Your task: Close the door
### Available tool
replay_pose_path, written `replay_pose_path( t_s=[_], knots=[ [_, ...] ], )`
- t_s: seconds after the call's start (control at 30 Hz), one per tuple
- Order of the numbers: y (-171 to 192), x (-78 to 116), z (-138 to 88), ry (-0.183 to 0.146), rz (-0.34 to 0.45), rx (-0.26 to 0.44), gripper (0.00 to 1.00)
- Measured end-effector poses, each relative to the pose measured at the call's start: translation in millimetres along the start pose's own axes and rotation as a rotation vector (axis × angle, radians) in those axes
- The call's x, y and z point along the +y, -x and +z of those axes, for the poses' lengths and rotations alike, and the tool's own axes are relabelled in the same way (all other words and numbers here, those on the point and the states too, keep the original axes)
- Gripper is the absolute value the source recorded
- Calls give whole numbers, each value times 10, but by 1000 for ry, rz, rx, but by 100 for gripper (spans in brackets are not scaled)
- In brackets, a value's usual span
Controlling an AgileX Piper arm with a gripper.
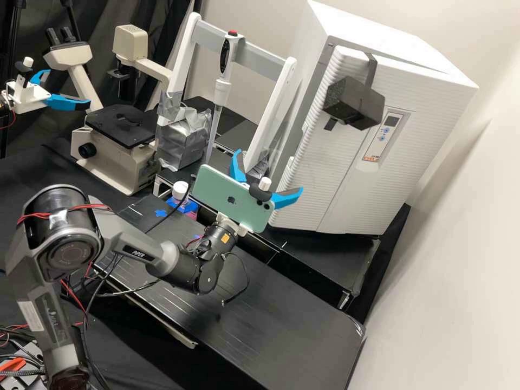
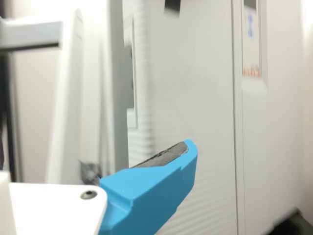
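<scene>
Blue jaws (image 1: pixel 269 170) spread apart near the ridged edge of the white door (image 1: pixel 325 168), dark block (image 1: pixel 352 103) on its face, door at the front of the white cabinet (image 1: pixel 411 135), black bench (image 1: pixel 319 257) beneath

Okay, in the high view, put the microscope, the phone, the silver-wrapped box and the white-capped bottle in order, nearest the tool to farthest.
1. Phone: right by the tool, mounted at its base.
2. Silver-wrapped box and white-capped bottle: both off to the picture's left, too close to call.
3. Microscope: farthest, left past both.
</scene>
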Motion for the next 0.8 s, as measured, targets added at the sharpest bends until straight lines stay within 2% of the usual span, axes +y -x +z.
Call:
replay_pose_path(
  t_s=[0.43, 0.5, 0.63, 0.8],
  knots=[
    [-26, -54, 58, -20, -13, -11, 100],
    [4, -78, 72, -42, 9, -28, 100],
    [160, -119, 57, -61, 98, -81, 100],
    [358, -187, 38, -92, 135, -129, 100]
  ],
)
